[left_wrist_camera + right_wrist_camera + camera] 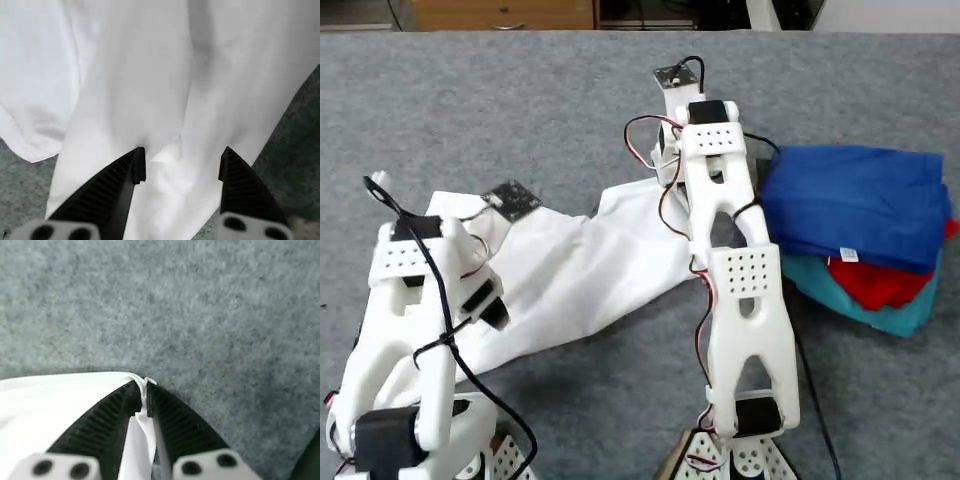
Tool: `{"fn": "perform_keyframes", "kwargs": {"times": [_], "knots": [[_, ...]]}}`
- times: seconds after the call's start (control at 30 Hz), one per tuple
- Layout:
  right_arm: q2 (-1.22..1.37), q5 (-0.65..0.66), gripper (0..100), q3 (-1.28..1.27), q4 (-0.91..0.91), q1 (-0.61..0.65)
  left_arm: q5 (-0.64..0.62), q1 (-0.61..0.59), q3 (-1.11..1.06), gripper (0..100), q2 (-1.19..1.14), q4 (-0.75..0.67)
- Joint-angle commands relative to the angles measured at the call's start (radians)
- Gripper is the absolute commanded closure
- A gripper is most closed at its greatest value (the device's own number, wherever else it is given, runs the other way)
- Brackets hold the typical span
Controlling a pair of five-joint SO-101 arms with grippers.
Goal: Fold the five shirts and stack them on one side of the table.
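Observation:
A white shirt point(580, 270) lies stretched across the grey table between the two arms. My right gripper point(146, 392) is shut on the shirt's far edge point(60, 405), a thin fold of cloth pinched between its black fingers; in the high view it sits at the shirt's upper right corner point(665, 160). My left gripper point(182, 165) is open just above the white cloth point(150, 90), near the shirt's left part point(495, 290). A stack of folded shirts, blue point(855, 200) over red point(880, 282) and teal point(900, 315), rests at the right.
The grey carpet-like table surface point(500, 110) is bare behind the shirt. Wooden furniture point(500, 14) stands beyond the far edge. Cables point(440, 300) hang along both arms.

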State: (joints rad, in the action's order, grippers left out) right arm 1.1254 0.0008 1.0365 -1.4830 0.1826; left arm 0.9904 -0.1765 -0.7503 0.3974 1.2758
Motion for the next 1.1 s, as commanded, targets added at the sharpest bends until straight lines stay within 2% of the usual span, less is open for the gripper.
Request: {"fn": "perform_keyframes", "kwargs": {"times": [0.0,0.27,0.37,0.47,0.77,1.07], "knots": [[0.004,-0.005,99.4,0.024,0.014,0.010,-0.008,-0.015,0.043,76,-0.010,-0.002],[0.004,-0.005,99.4,0.024,0.014,0.010,-0.008,-0.029,0.015,76,-0.090,-0.021],[0.004,-0.005,99.4,0.024,0.014,0.010,-0.008,-0.069,0.014,81,-0.122,-0.080],[0.004,-0.005,99.4,0.024,0.014,0.010,-0.008,-0.071,0.011,84,-0.143,-0.077],[0.004,-0.005,99.4,0.024,0.014,0.010,-0.008,-0.071,0.028,84,-0.147,-0.021],[0.004,-0.005,99.4,0.024,0.014,0.010,-0.041,-0.071,0.269,84,-0.133,0.235]]}}
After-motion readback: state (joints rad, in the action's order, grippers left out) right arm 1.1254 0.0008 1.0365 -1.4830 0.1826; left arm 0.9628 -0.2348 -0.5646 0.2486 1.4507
